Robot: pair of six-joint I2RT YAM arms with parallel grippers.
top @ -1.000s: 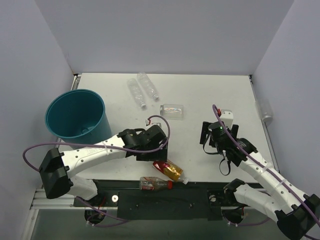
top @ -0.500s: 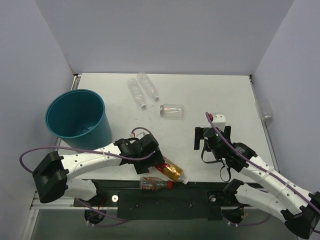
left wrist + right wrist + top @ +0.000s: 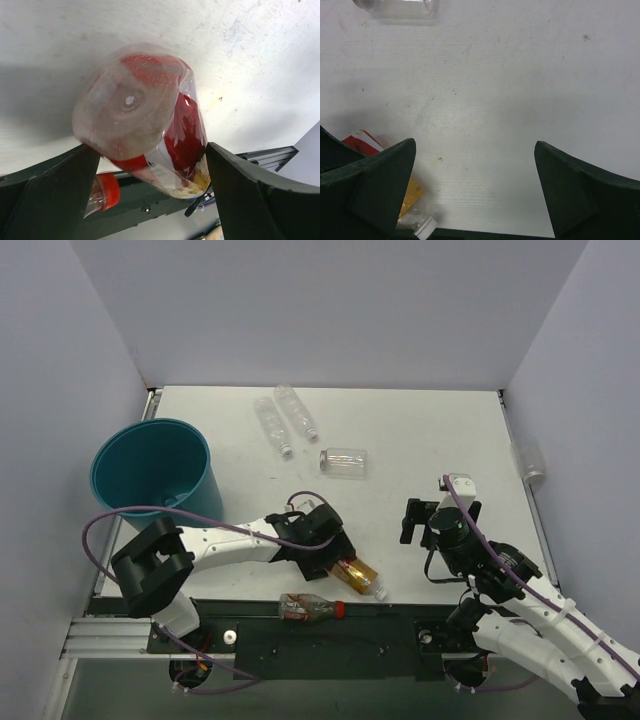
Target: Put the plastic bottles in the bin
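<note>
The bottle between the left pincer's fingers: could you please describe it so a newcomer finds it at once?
From the teal bin on the table's left, follow the left arm to its pincer at the front edge. The bottle there lies on its side, red-and-gold labelled with a white cap, unlike the clear bottles behind.

Left wrist view: labelled bottle base slightly blurred, neck hidden behind own body. Red-capped bottle mostly behind dark finger, only cap end showing. Right wrist view: clear bottle cut off by top edge.
</note>
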